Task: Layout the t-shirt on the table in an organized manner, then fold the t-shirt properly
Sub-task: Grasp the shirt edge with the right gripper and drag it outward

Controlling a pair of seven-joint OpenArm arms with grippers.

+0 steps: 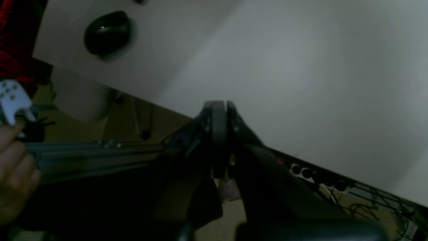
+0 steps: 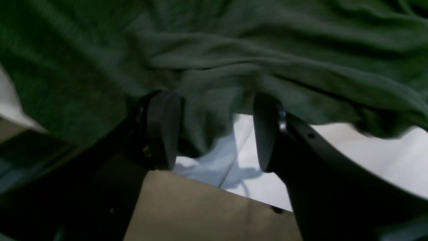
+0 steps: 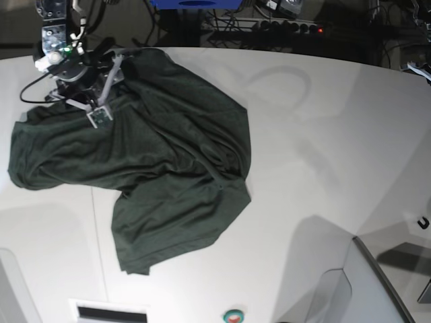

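Observation:
The dark green t-shirt [image 3: 155, 161] lies crumpled on the left half of the white table [image 3: 323, 148], with folds across its middle and one part trailing toward the front. My right gripper [image 2: 215, 130] is open at the shirt's far-left part, near the table's far edge [image 3: 101, 94]. A hanging fold of the t-shirt [image 2: 207, 67] sits between its fingers [image 2: 164, 130], and neither pad presses it. My left gripper [image 1: 219, 107] is shut and empty, over bare table [image 1: 301, 83] near an edge, away from the shirt.
A black rounded object [image 1: 107, 35] sits on a white surface in the left wrist view. A person's hand with a white controller [image 1: 13, 100] is at that view's left. A power strip and cables [image 1: 314, 174] lie below the table edge. A round button [image 3: 233, 315] is at the front edge.

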